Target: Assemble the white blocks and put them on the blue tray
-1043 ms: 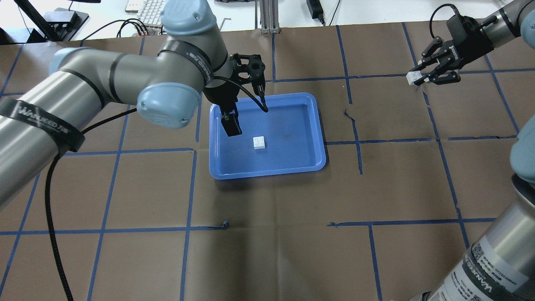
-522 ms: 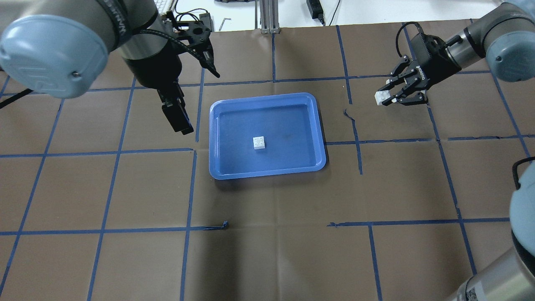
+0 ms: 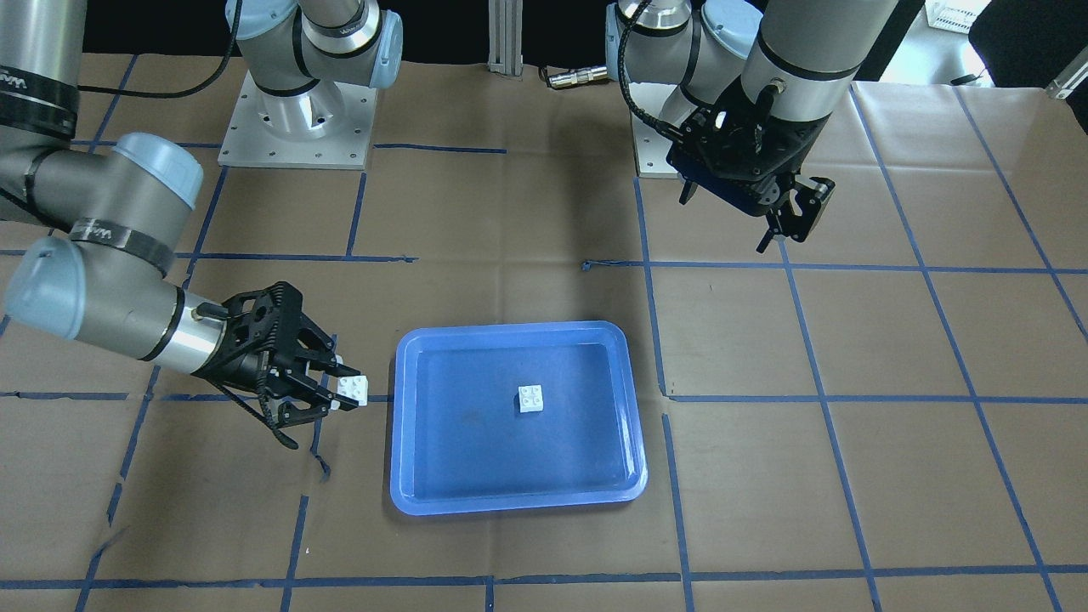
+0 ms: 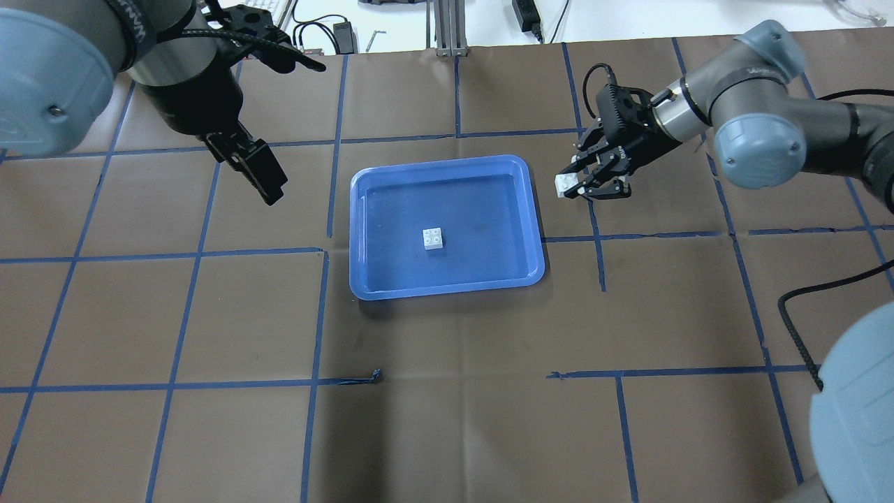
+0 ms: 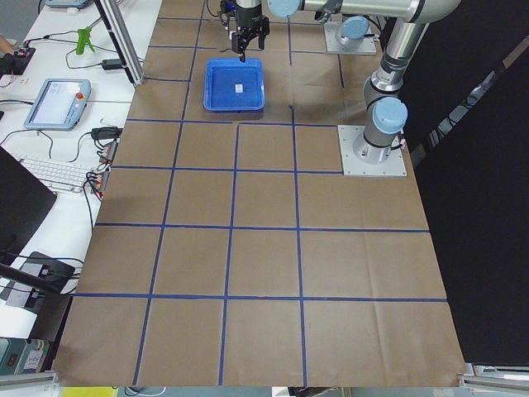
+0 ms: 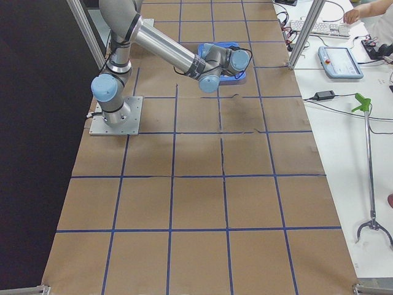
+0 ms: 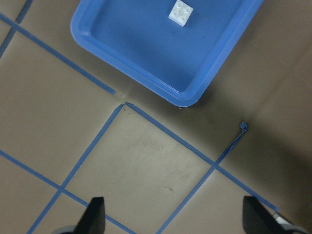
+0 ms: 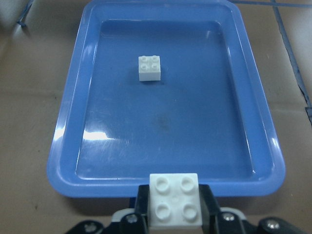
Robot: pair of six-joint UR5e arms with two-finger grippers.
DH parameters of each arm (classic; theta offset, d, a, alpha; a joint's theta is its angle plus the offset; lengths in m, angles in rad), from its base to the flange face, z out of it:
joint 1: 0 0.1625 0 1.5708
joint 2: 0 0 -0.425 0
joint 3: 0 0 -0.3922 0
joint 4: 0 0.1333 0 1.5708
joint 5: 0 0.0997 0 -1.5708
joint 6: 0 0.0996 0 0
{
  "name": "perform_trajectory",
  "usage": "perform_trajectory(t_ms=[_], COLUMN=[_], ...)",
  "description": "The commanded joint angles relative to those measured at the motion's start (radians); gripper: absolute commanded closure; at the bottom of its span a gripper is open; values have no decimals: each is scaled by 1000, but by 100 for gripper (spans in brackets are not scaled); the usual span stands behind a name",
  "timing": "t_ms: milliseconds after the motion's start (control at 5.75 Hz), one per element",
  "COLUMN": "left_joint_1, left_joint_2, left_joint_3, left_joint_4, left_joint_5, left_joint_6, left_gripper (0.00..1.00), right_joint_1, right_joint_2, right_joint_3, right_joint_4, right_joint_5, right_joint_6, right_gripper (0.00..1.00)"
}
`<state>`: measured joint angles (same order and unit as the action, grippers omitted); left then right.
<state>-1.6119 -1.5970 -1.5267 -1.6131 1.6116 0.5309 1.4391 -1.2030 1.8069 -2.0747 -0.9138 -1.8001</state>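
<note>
The blue tray lies mid-table, also in the front view. One white block sits studs up on its floor, alone; it shows in the front view, the left wrist view and the right wrist view. My right gripper is shut on the second white block, studs up, and holds it just outside the tray's right rim, above the table. My left gripper is open and empty, raised left of the tray.
Brown paper with a blue tape grid covers the table. A keyboard and cables lie beyond the far edge. The arms' base plates stand on the robot's side of the table.
My right gripper has carried its white block leftward to the tray's right rim. My left arm has drawn back from over the tray to the far left, open throughout. The block in the tray stays put.
</note>
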Motion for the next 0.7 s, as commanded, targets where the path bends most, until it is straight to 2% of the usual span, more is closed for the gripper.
perform_trajectory(t_ms=[0, 348, 522], left_joint_1=[3, 6, 6], left_joint_2=[29, 40, 43], left_joint_3=[-3, -3, -3], left_joint_4=[16, 13, 15], left_joint_5=[1, -6, -6], left_joint_6=[-388, -474, -477], left_gripper=[1, 1, 1], right_joint_1=[122, 182, 202], right_joint_2=[11, 109, 153], right_joint_3=[139, 164, 164], right_joint_4=[-329, -482, -572], right_joint_5=[12, 13, 16], right_joint_6=[180, 221, 304], right_gripper=[64, 64, 64])
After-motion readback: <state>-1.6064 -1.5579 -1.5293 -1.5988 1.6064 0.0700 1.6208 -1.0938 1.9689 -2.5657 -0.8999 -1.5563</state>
